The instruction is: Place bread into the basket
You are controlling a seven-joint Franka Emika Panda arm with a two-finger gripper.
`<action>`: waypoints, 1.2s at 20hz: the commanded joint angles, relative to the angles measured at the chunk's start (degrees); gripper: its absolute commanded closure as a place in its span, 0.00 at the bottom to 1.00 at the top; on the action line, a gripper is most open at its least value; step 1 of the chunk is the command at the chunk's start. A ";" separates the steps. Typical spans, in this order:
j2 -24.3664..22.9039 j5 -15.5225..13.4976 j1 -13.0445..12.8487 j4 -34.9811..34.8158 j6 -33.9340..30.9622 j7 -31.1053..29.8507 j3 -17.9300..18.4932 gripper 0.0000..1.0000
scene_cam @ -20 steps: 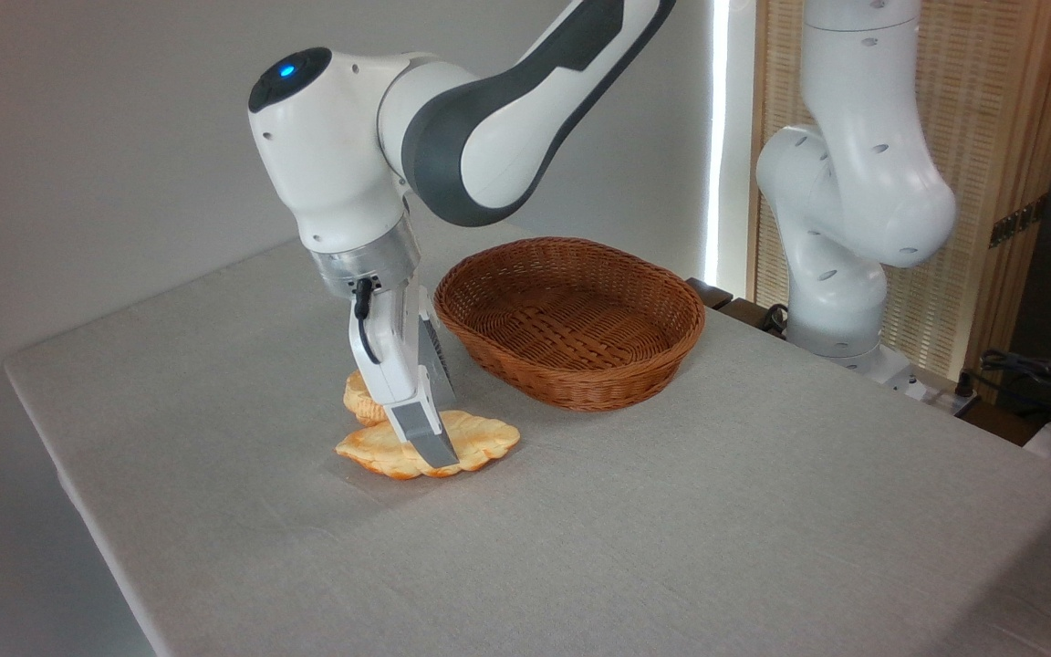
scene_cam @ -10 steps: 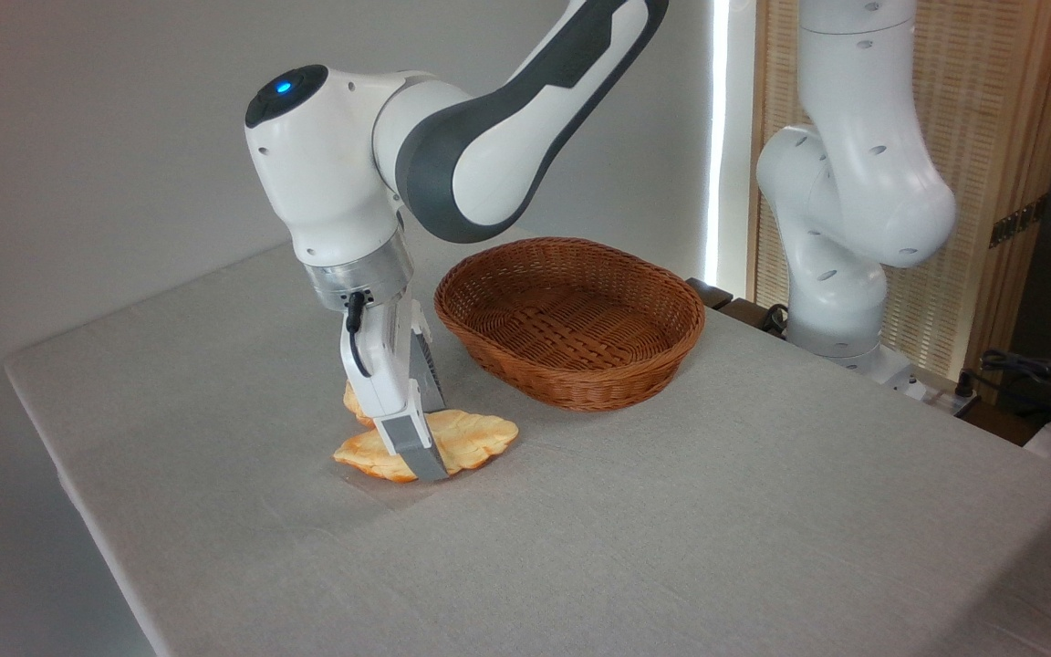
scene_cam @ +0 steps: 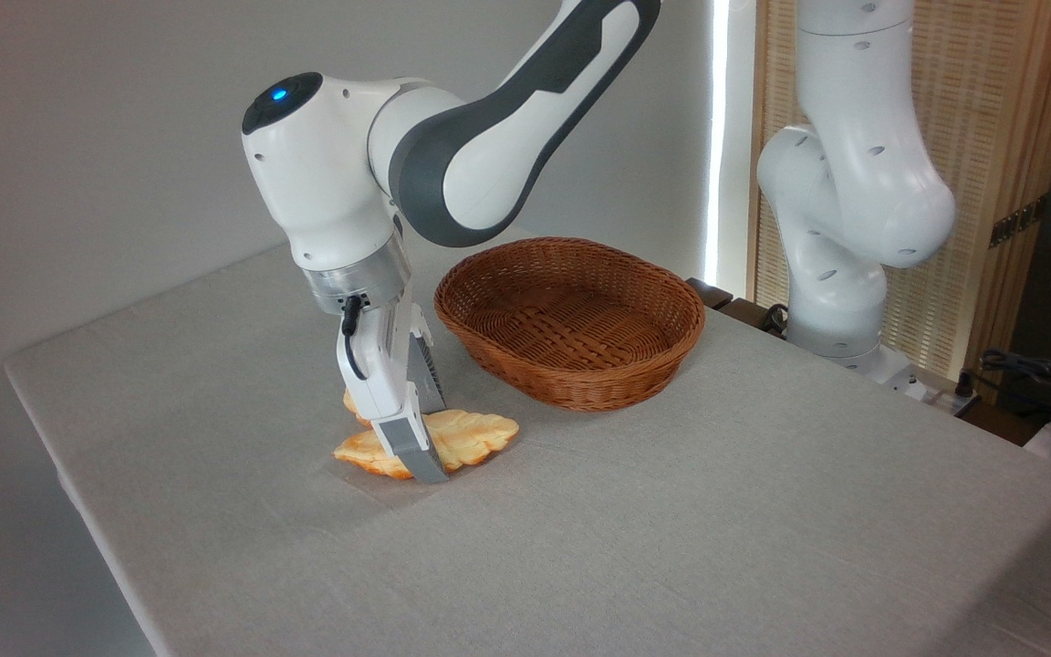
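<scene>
I have the tool (scene_cam: pixel 416 461) down at the bread (scene_cam: pixel 471 433), which lies flat on the bench (scene_cam: pixel 671 529) just left of and nearer than the basket (scene_cam: pixel 571 315). The near finger (scene_cam: pixel 407 447) stands across the front edge of the loaf and hides its middle; the far finger is behind it, and the tool is set wide, but I cannot tell whether it has closed on the loaf. The bread looks to rest on the cloth, with no gap under it that I can make out.

A small round bun (scene_cam: pixel 354 406) sits just behind the loaf, mostly hidden by the tool, and it is not what I am after.

The basket is empty, its woven floor fully in view. So by my reading nothing of the task is finished: the reach to the loaf is made, whether the grip is made I cannot tell, and the lift, the carry to the right and far side, and the release over the basket are all left.
</scene>
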 commanded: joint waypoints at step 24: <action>-10.80 -0.57 -0.18 1.54 -8.86 -6.32 0.11 0.62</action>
